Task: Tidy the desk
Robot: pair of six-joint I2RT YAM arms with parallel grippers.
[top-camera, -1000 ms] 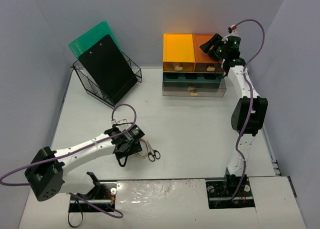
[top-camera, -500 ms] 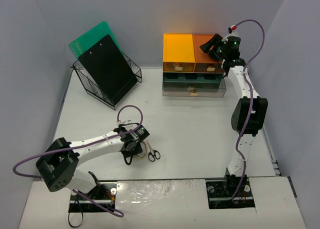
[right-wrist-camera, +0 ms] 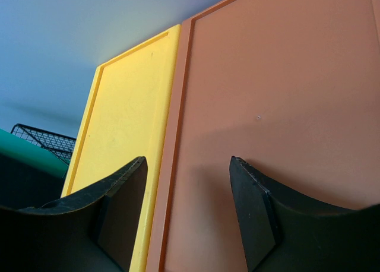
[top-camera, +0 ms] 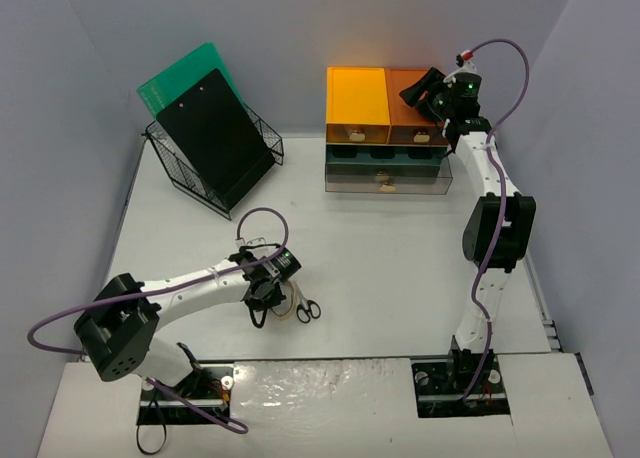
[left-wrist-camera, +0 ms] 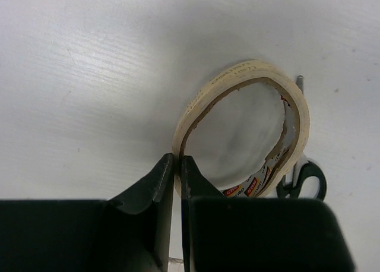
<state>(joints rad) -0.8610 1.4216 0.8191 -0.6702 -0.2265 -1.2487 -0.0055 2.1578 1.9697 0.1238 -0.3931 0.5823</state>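
Scissors (top-camera: 309, 310) lie just beside the tape roll (left-wrist-camera: 246, 70)

- The desk (top-camera: 400, 268) under my arms is a wide, matte white rectangular tabletop, lying flat and level.
- It runs from its near edge at 6 o'clock to its far edge at 12 o'clock.

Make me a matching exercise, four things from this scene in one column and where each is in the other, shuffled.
1. cream roll of tape
2. black-handled scissors
3. flat black clipboard
4. right gripper

A. open above the orange drawer top
B. leaning in the black wire basket
C. pinched by the left gripper
D. lying on the white desk

Pairs: 1-C, 2-D, 3-B, 4-A
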